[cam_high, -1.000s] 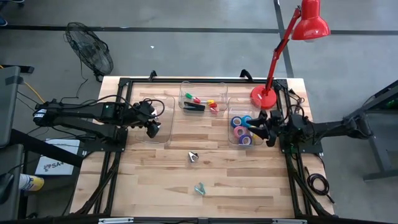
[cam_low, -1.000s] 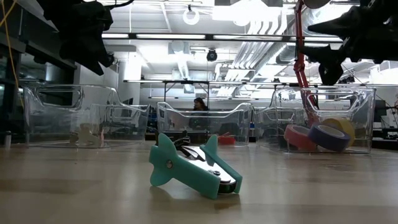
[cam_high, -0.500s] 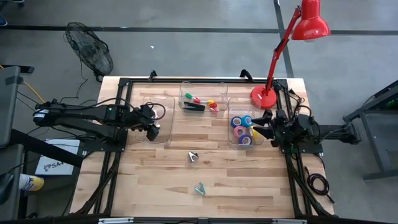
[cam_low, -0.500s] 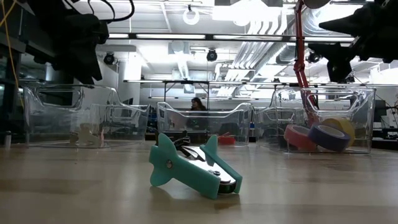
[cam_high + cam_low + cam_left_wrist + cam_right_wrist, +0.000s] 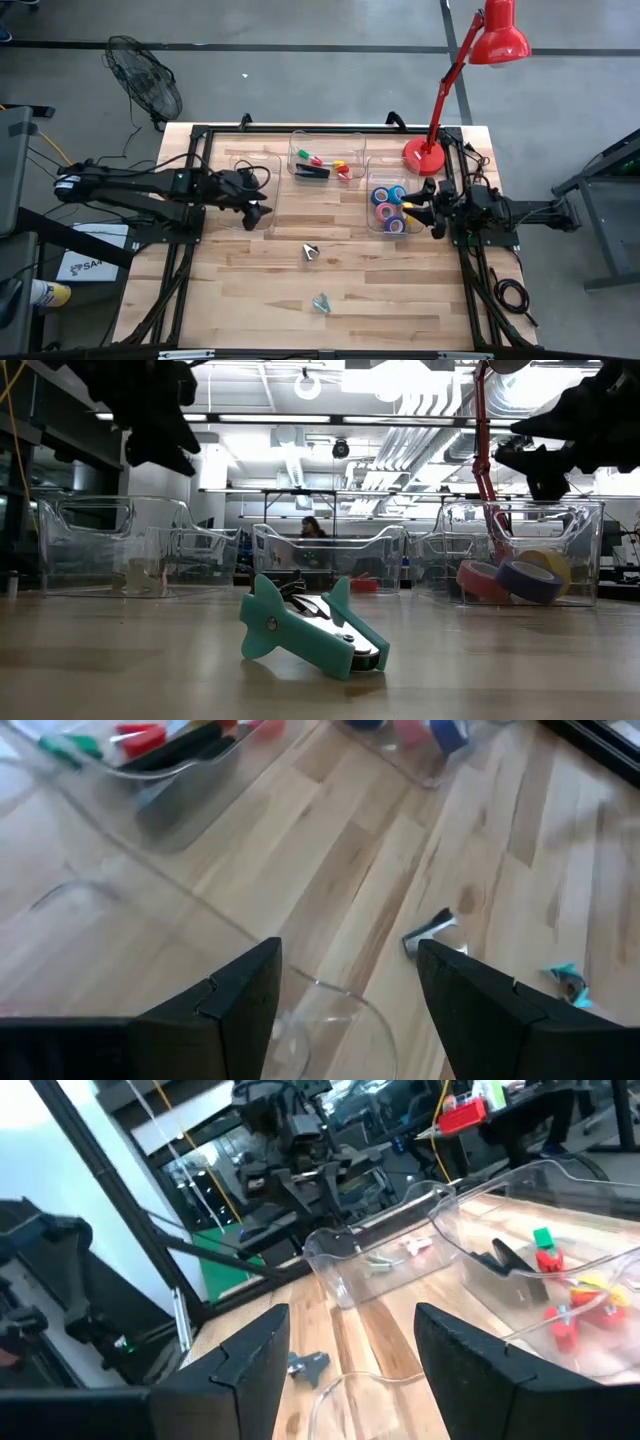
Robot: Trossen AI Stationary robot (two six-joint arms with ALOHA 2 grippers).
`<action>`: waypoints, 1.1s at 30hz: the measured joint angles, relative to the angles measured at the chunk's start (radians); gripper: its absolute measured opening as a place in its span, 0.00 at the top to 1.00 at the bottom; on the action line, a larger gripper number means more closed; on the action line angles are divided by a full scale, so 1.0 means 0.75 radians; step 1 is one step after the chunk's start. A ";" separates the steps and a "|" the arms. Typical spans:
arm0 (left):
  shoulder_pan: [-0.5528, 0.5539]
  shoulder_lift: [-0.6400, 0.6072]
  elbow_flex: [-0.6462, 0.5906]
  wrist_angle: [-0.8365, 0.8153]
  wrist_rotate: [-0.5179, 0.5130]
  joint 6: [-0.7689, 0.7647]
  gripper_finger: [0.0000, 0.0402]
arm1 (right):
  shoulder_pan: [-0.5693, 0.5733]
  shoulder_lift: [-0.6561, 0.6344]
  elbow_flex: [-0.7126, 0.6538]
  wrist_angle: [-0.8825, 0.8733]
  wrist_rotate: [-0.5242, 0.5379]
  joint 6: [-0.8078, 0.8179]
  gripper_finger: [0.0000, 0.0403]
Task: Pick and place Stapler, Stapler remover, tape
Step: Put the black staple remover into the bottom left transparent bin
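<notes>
The black stapler (image 5: 312, 172) lies in the middle clear bin (image 5: 327, 140) among small coloured items. Several tape rolls (image 5: 388, 205) sit in the right clear bin (image 5: 372, 225). A grey staple remover (image 5: 311, 251) and a teal one (image 5: 321, 302) lie on the bare wood; the teal one (image 5: 310, 630) rests on its side. My left gripper (image 5: 258, 212) hangs open over the near right corner of the left clear bin (image 5: 240, 170), nothing between its fingers (image 5: 240, 990). My right gripper (image 5: 412, 210) stands open above the right bin's right side, pointing level toward the table's left.
A red desk lamp (image 5: 425, 155) stands at the far right, just behind the right bin. The three bins line the far half of the table (image 5: 400, 290); the near half holds only the two staple removers. A fan (image 5: 145, 80) stands on the floor off the far left corner.
My left gripper has shifted a little toward the table's right, over the left bin's corner, and tipped up from steeply downward to a shallower slant. My right gripper has sunk a little, still about level above the tape bin. Nothing on the table has moved.
</notes>
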 joint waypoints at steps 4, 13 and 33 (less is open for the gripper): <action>0.000 0.060 0.000 0.084 0.065 0.072 0.43 | 0.000 0.012 0.000 -0.006 -0.010 -0.031 0.49; 0.000 0.297 -0.001 0.342 0.392 0.333 0.43 | 0.000 0.020 -0.001 -0.011 -0.031 -0.047 0.49; -0.003 0.806 0.168 0.489 0.627 0.956 0.43 | -0.003 0.037 -0.001 0.035 0.155 -0.096 0.49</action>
